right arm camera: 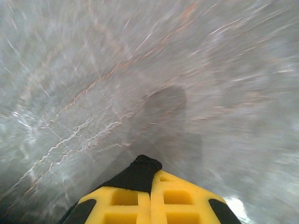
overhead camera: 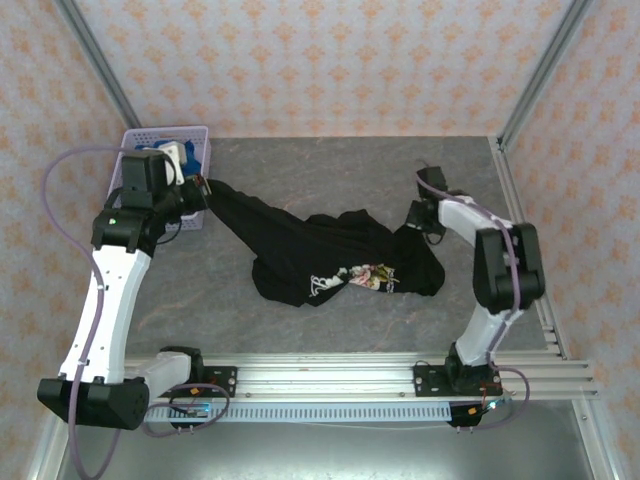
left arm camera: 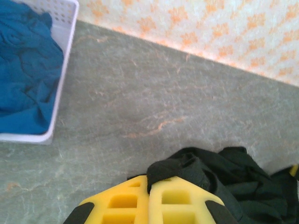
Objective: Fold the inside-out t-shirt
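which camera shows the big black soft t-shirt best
Top external: the whole black soft-fabric t-shirt sits crumpled across the grey table, white-and-red print visible. Left wrist shows a bunched edge pinched in the left gripper; right wrist, a small black tip in the right gripper.

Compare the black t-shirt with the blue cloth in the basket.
The t-shirt is black with a printed graphic; the blue cloth is plain. The t-shirt lies stretched across the table, pinched by the left gripper and right gripper; the blue cloth sits bunched in the basket, untouched. Both are crumpled fabric.
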`<state>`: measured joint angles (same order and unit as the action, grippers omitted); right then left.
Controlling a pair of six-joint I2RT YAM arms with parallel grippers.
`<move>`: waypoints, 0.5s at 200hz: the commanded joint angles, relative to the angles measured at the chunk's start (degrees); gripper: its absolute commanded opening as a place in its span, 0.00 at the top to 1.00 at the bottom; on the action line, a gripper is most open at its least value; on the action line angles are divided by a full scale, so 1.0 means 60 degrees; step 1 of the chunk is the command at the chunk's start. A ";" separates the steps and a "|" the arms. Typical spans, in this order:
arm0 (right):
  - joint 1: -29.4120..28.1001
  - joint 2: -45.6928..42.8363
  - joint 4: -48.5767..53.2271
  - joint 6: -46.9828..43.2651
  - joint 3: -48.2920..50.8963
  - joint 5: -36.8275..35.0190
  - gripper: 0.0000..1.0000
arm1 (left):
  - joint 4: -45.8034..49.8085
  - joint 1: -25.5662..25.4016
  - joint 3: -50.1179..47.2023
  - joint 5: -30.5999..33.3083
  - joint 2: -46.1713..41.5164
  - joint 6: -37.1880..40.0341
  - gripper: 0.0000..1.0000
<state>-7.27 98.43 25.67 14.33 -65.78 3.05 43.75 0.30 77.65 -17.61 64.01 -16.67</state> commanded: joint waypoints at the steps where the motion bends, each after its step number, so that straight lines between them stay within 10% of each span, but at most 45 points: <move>1: 0.0193 -0.2088 0.0181 0.0022 0.0181 -0.0869 1.00 | 0.0011 0.0249 0.0824 -0.0076 -0.0191 -0.0063 1.00; 100: 0.0173 -0.5393 0.0662 0.0845 0.2588 -0.0332 1.00 | -0.0099 0.1104 0.1034 0.0492 -0.0244 0.0036 1.00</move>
<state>-6.02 68.84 26.79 16.43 -53.69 -1.45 43.55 6.44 85.43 -16.88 63.46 -16.67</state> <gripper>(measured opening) 0.045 0.043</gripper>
